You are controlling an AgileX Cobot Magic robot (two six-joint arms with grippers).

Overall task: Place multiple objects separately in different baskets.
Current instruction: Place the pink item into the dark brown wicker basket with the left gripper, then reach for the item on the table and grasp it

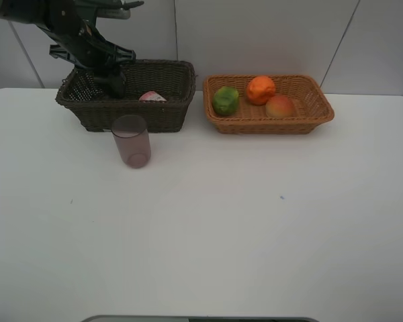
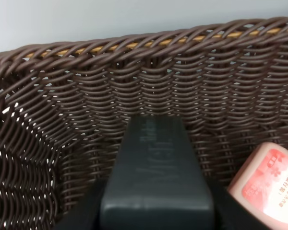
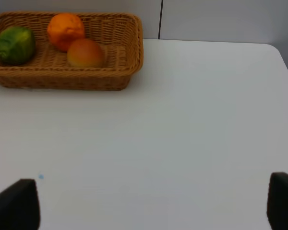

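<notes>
Dark pump bottle (image 2: 156, 179) half-hidden inside dark brown basket (image 1: 162, 114).

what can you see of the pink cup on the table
The pink cup is a translucent, smoky pink tumbler, apparently plastic, standing upright with its open mouth up and looking empty. It sits on the white table just in front of the dark brown basket, close to its front wall. No end effector touches it.

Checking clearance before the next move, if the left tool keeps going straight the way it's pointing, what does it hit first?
Probably the dark brown basket: the left tool points into it, carrying the dark pump bottle, whose far end would likely meet the woven back wall first. Depth is unclear. The pink spray bottle lies beside that line.
</notes>
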